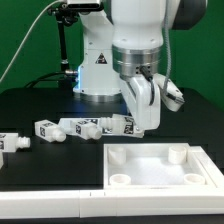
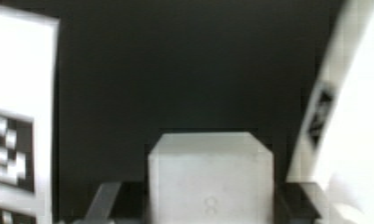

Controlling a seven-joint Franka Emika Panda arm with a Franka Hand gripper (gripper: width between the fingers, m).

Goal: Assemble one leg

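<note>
In the exterior view my gripper point(image 1: 143, 98) hangs over the table's middle, just behind the tabletop point(image 1: 150, 172). It is shut on a white leg point(image 1: 145, 112), held lying flat just above the table. In the wrist view this leg point(image 2: 209, 178) fills the space between the dark fingers point(image 2: 113, 202). Two more tagged legs lie in a row towards the exterior view's left: one point(image 1: 111, 126) right beside the held leg and one point(image 1: 47, 130) beyond it. A further leg point(image 1: 12, 143) lies at the far left.
The large white square tabletop lies flat at the front, on the exterior view's right, with raised round corner sockets point(image 1: 178, 152). The robot base point(image 1: 95, 70) stands behind. In the wrist view a tagged white part point(image 2: 13, 130) and another white part point(image 2: 353, 100) flank the gripper.
</note>
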